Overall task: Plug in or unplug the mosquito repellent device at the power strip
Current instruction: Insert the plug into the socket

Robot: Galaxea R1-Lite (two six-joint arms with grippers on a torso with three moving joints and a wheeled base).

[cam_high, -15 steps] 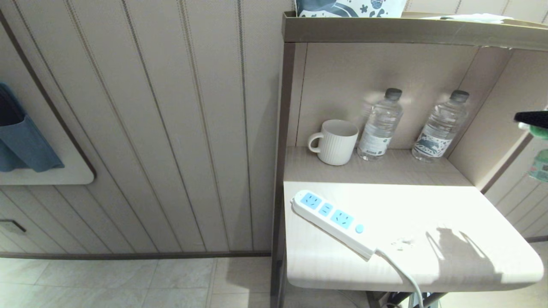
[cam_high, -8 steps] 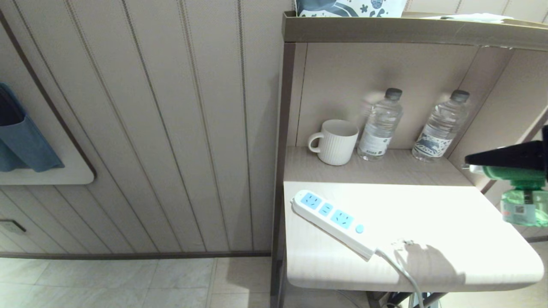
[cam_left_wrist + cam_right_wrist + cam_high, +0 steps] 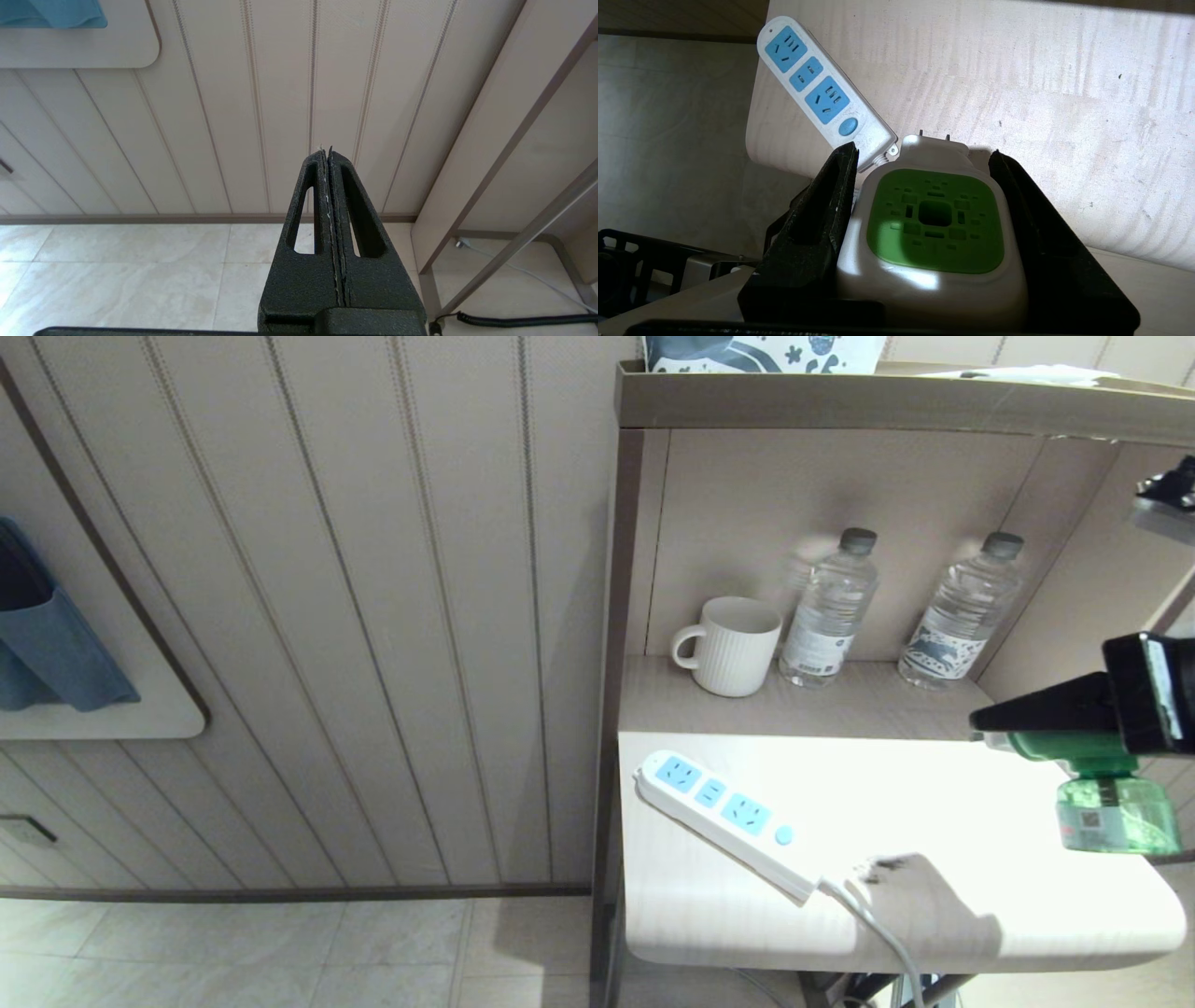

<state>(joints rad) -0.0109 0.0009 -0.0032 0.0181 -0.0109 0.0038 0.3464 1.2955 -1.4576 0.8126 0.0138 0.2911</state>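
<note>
Presently the right pincer (image 3: 924, 233) is clamped on the mosquito repellent device (image 3: 1106, 798) at right of frame, prongs leading, evidently for insertion. Power strip (image 3: 724, 821) lies diagonally on the counter (image 3: 980, 784), sockets vacant. Left pincer (image 3: 329, 186): together, idle.

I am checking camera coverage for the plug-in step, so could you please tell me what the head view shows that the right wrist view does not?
Only the head view shows the white mug and two water bottles on the shelf, and the device's green liquid bottle.

Only the right wrist view shows the device's green vented cap and its plug prongs.

Both show the mosquito repellent device gripped in the right hand, the power strip with all three sockets free, and the tabletop.
</note>
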